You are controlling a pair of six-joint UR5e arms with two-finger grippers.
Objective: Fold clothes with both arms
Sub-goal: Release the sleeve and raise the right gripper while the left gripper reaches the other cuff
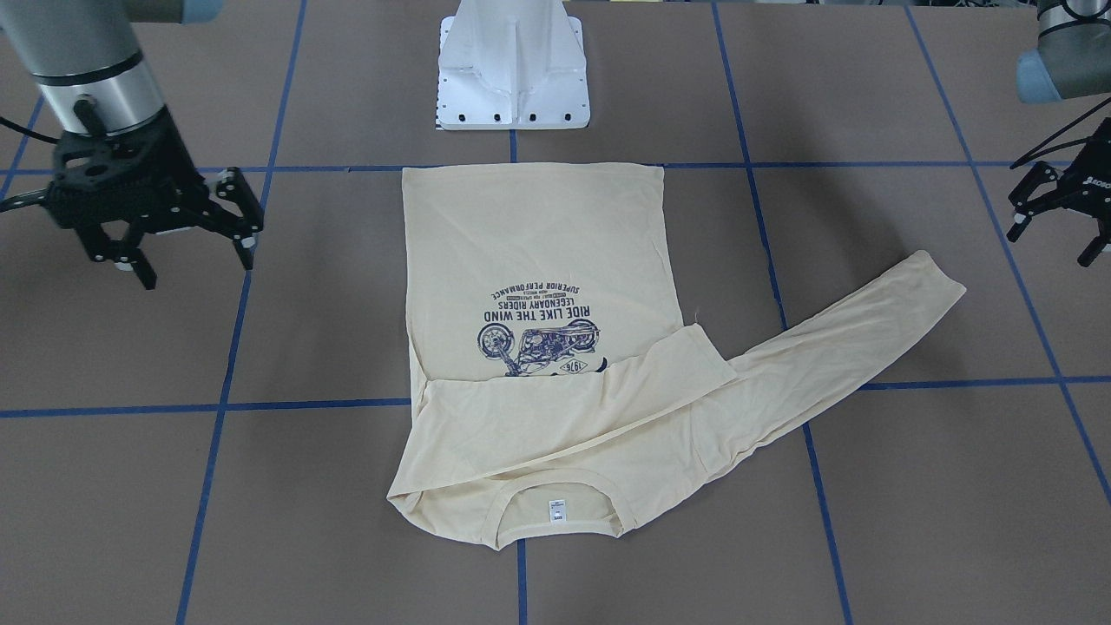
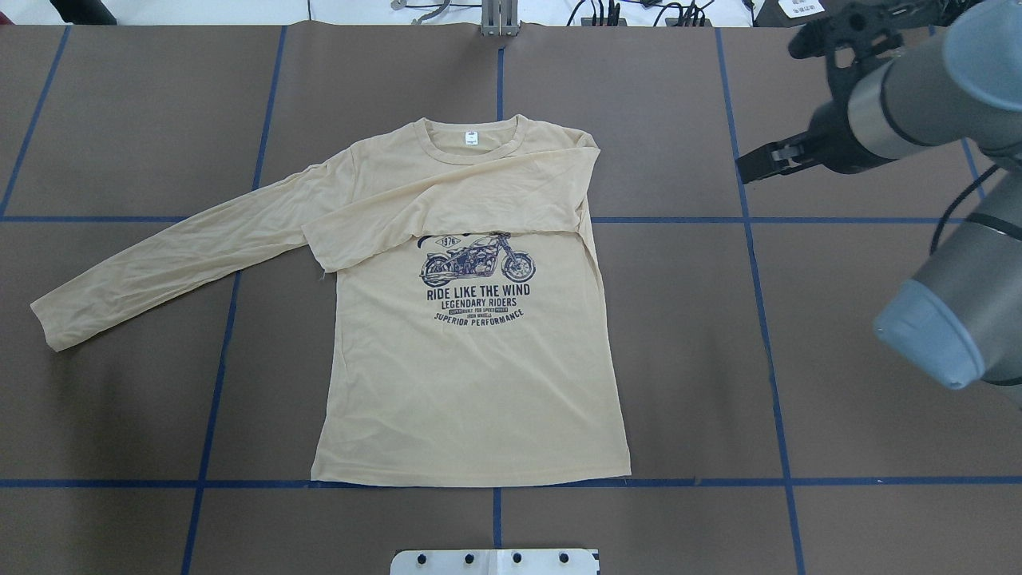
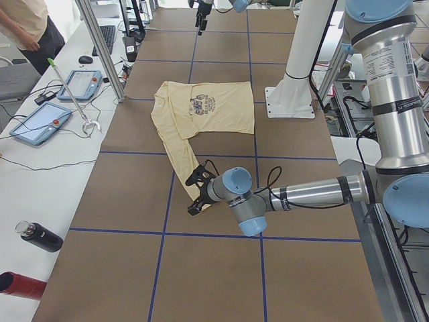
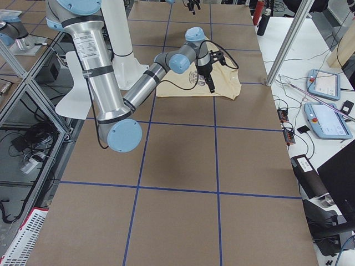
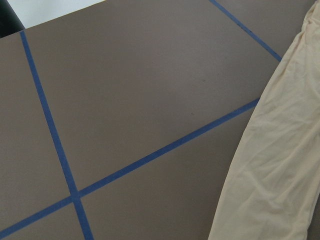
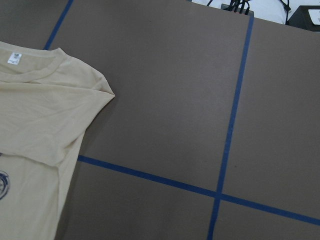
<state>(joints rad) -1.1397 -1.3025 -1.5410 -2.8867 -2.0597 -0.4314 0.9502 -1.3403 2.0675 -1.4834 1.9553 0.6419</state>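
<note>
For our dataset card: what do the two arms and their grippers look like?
The right arm and the left arm are silver-grey tubes with light blue joint caps and loose black cables near the wrists. The right gripper and the left gripper are black open-frame pieces with small white spots at the finger joints. The left one bears small white lettering.

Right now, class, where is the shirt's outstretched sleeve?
Overhead view: the pale cream-yellow long-sleeved T-shirt's outstretched sleeve lies on the robot's left, across a blue tape line.
</note>
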